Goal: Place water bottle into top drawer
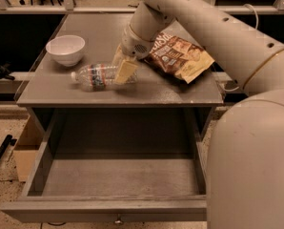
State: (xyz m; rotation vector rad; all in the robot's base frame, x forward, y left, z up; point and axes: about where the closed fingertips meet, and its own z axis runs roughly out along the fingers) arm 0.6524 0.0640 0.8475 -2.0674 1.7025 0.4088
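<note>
Grey table (104,27), seen from above and in front. Bottle (96,75) lies on its side near the front edge of the tabletop, white cap pointing left, label band around its middle. Gripper (122,66) is down at the bottle's right end, its pale tip overlapping the bottle there; cannot tell whether it is spread or clamped on it. Arm (204,18) reaches in from upper right, passing over a brown snack bag (182,56) that lies flat just right of the gripper. White bowl (65,49) sits upright behind and left of the bottle, apart from it. Top drawer (118,175) is pulled wide out below the tabletop, nothing in it; small knob (118,220) at the middle of its front panel. Cardboard box (25,151) on the floor left of the drawer.
</note>
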